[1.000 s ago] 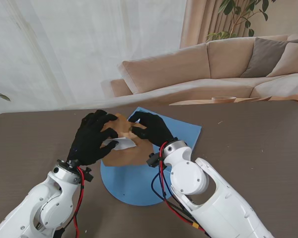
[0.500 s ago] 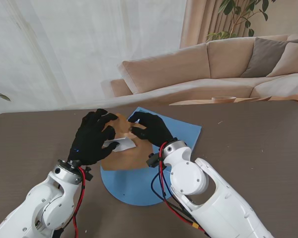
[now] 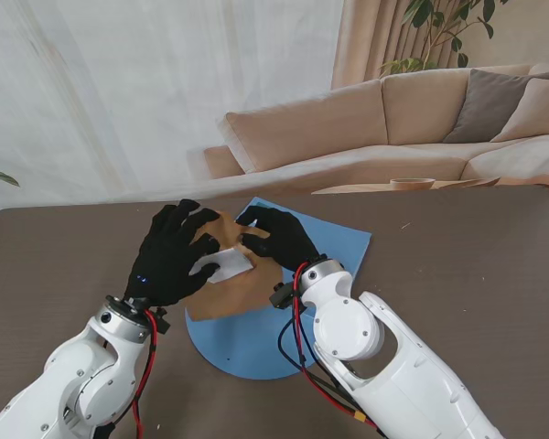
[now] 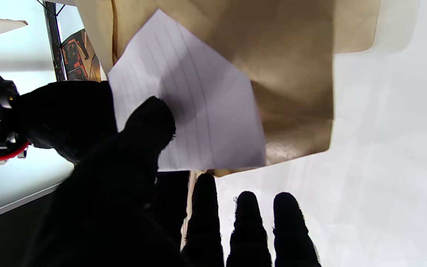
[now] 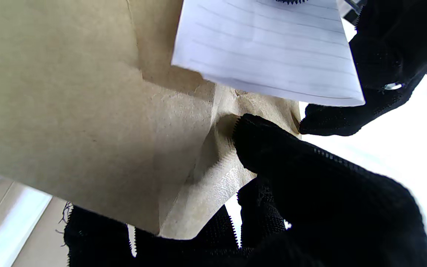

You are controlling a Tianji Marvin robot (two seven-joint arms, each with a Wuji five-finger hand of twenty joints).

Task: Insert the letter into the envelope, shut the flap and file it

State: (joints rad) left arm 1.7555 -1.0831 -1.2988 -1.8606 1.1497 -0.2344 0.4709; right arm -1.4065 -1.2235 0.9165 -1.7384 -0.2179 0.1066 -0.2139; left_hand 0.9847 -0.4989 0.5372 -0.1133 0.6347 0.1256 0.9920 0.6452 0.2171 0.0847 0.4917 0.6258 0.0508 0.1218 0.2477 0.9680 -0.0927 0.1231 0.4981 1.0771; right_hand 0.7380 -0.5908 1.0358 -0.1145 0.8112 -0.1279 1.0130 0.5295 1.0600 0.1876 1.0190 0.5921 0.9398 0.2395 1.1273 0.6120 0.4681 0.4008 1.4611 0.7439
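Currently mid-insertion: left hand [image 3: 169, 256] pinching lined letter [image 3: 225, 265] at envelope [image 3: 233, 288] mouth, over blue mat [image 3: 334, 247]. Right hand [image 3: 279, 236] clamped on envelope's flap end, propping it open. Both sheets thin, floppy, crease-prone; best gripped at trailing edge, fed in corner-first, shallow angle, low force.

Brown table [image 3: 476, 265] bears a blue mat [image 3: 334, 247].

Beige sofa [image 3: 384, 119], sheer white curtain [image 3: 146, 91], leafy plant [image 3: 439, 27] behind brown table [image 3: 476, 247].
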